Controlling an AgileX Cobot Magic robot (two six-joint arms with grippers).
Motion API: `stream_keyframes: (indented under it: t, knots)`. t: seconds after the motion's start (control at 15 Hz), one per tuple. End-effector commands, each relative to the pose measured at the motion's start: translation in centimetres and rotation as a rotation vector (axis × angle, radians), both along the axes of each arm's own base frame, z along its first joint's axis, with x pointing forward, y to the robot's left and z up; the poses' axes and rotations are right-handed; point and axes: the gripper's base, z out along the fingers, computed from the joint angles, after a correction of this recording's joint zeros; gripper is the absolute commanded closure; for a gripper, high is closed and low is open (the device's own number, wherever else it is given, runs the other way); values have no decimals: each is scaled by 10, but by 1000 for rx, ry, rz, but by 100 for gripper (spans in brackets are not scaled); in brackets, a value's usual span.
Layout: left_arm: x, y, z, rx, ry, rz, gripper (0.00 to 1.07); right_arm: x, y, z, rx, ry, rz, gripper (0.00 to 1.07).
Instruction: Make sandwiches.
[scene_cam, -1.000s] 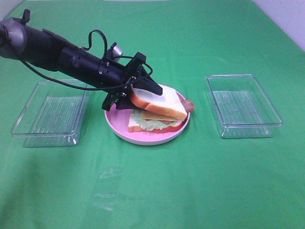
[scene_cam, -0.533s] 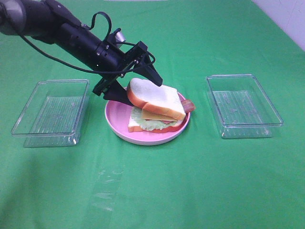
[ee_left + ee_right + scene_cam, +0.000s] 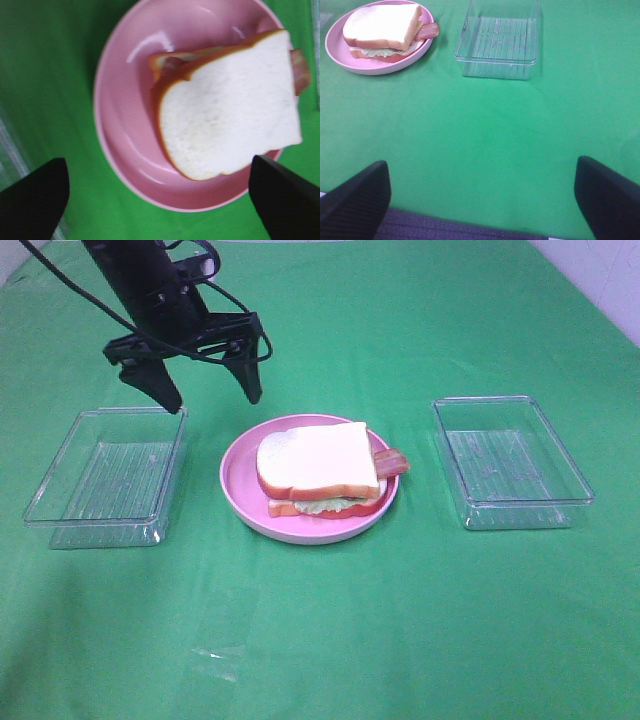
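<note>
A toy sandwich (image 3: 320,472) is seen lying on a round pink plate (image 3: 240,480) near the middle of a green tablecloth (image 3: 320,640). The stack is topped by a white bread slice (image 3: 315,458) with an orange-brown crust; pale green lettuce (image 3: 325,505) is visible at the front edge between the slices, and a reddish-brown bacon strip (image 3: 392,462) sticks out at the right side. A second bread slice is seen at the bottom of the stack.

Two clear plastic trays are set on the cloth, one (image 3: 108,475) to the left of the plate and one (image 3: 510,460) to the right, each apart from it. Nothing can be seen inside either tray.

The left gripper (image 3: 205,390) is held in the air behind the plate and to its left, above the cloth, pointing downward. Its two black fingers (image 3: 248,375) are spread wide, and nothing is held between them. In the left wrist view the sandwich and plate are seen below the parted fingertips.

The right gripper (image 3: 482,195) is shown only in its own wrist view, high over bare cloth, well apart from the plate and the right tray. Its fingers are spread wide and nothing is gripped.
</note>
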Motion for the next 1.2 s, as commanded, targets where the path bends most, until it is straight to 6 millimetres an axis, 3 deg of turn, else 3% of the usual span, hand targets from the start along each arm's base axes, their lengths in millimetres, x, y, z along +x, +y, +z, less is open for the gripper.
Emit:
stream_keyframes:
  t: [0.07,0.27,0.33,0.53,0.67,0.73,0.8,1.07,1.13,1.2]
  knots:
    - [-14,18,22,160,15,-10,16,-4,0,-1,12,-29,-13,12]
    - [-26,67,58,305,-72,27,17,-4,0,-1,12,-29,-13,12]
    - [-32,104,61,304,-41,99,17,-4,0,-1,12,-29,-13,12]
    - [-49,163,56,310,32,183,17,-4,0,-1,12,-29,-13,12]
    - [-60,179,51,307,70,202,17,-4,0,-1,12,-29,-13,12]
    - [-80,184,52,304,92,213,17,-4,0,-1,12,-29,-13,12]
    - [-87,184,54,303,90,213,17,-4,0,-1,12,-29,-13,12]
    - [-153,175,70,220,-26,211,17,-4,0,-1,12,-29,-13,12]
    - [-202,170,73,179,-110,182,17,-4,0,-1,12,-29,-13,12]
    - [-229,169,77,177,-173,178,17,-4,0,-1,12,-29,-13,12]
